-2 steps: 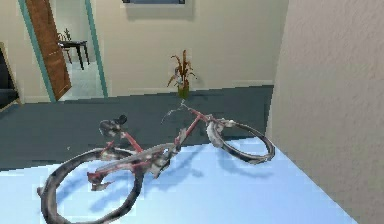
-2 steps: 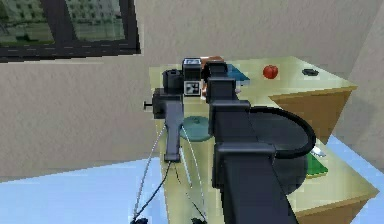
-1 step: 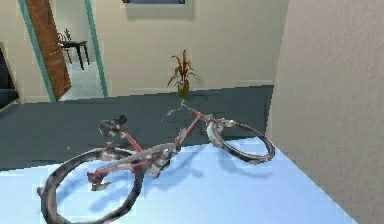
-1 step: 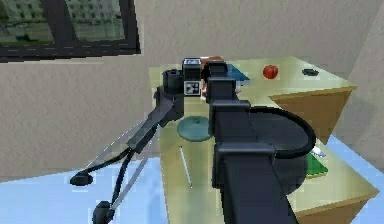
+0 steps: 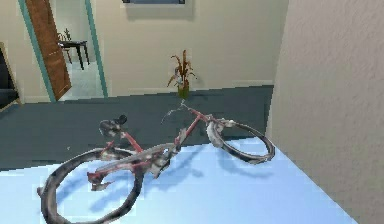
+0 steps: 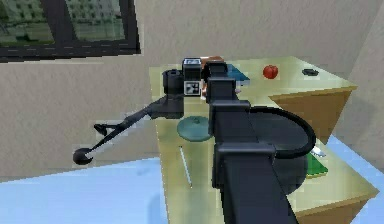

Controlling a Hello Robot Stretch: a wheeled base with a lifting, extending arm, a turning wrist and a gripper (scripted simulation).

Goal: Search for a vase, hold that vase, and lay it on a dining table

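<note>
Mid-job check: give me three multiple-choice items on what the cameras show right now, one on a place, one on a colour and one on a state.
1. In the forward view, where does the potted plant stand?
A. on the floor at the foot of the far wall
B. on a shelf
C. on a chair

2. In the arm side view, what colour is the small round thing on the wooden table?
A. green
B. red
C. white

3. How is the bicycle placed?
A. upright on its wheels
B. leaning on a wall
C. lying on its side on the light-blue floor

Answers:
1 A: its pot sits where the dark floor meets the wall.
2 B: it shows plainly red against the tan top.
3 C: both wheels lie nearly flat, with the frame down between them.
</note>
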